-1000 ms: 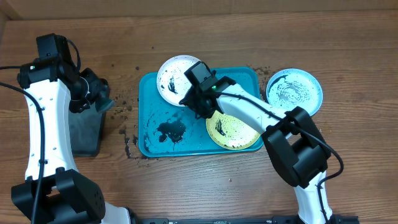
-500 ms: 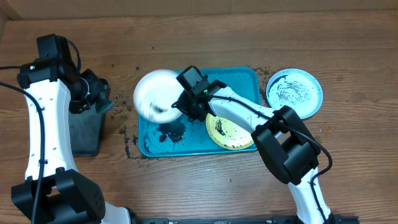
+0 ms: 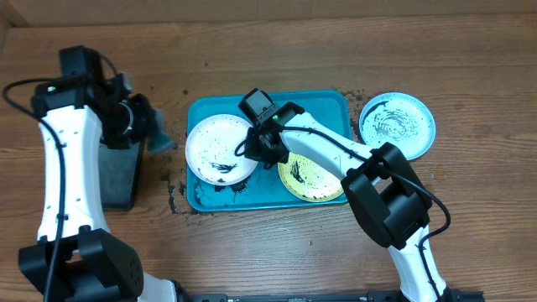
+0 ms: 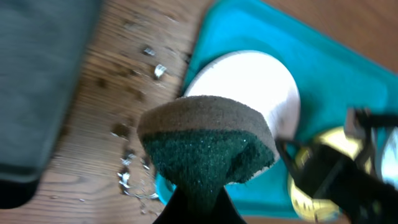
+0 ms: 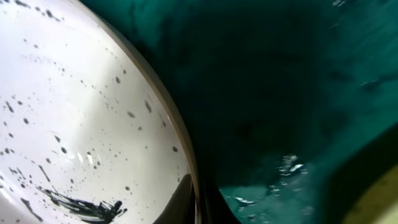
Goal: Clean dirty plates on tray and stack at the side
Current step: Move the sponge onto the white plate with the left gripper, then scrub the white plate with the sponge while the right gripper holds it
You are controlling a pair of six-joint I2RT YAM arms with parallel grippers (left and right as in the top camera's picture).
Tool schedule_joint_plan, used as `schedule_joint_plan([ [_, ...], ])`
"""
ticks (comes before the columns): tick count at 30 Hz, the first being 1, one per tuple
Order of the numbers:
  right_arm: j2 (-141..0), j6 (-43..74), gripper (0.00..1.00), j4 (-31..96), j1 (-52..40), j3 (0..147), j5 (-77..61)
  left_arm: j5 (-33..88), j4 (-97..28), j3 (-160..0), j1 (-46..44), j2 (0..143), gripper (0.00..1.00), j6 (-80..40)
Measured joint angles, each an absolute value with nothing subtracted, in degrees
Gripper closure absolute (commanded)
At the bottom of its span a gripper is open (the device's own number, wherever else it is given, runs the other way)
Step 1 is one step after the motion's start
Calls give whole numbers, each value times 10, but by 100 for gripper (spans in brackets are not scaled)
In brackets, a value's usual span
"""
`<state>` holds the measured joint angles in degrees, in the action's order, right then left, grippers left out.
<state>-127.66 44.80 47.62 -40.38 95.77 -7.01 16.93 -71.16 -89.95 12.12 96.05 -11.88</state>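
Note:
My right gripper (image 3: 253,148) (image 5: 200,204) is shut on the right rim of the white plate (image 3: 216,149) (image 5: 81,124), which is speckled and has a dark smear. It holds the plate over the left part of the teal tray (image 3: 323,107) (image 5: 298,93). The yellow-green plate (image 3: 315,178) lies in the tray's front right. The light blue plate (image 3: 397,124) rests on the table to the right of the tray. My left gripper (image 3: 144,132) (image 4: 199,208) is shut on a green-and-tan sponge (image 3: 159,134) (image 4: 208,146), just left of the tray and the white plate (image 4: 255,81).
A black tray (image 3: 116,176) sits on the table under the left arm. Dark crumbs and wet specks (image 3: 172,180) (image 4: 127,174) are scattered on the wood between it and the teal tray. A dark smear (image 3: 226,186) marks the tray's front left.
My right gripper shut on the white plate's rim and carried it from the tray's back left toward the front left. My left arm swung the sponge right, toward the tray.

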Motion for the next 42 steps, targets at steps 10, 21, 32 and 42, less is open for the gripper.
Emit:
schedule_joint_plan([
  [10,-1277,366,96,495,-398,971,7,196,-655,-805,12,961,96,-92],
  [21,-1279,391,96,452,-394,971,14,197,-444,-663,-87,962,95,-154],
  [32,-1279,356,96,456,-391,971,2,138,-376,-652,-94,962,96,-252],
  [42,-1281,336,96,437,-390,969,-41,117,-372,-652,-94,963,96,-335],
])
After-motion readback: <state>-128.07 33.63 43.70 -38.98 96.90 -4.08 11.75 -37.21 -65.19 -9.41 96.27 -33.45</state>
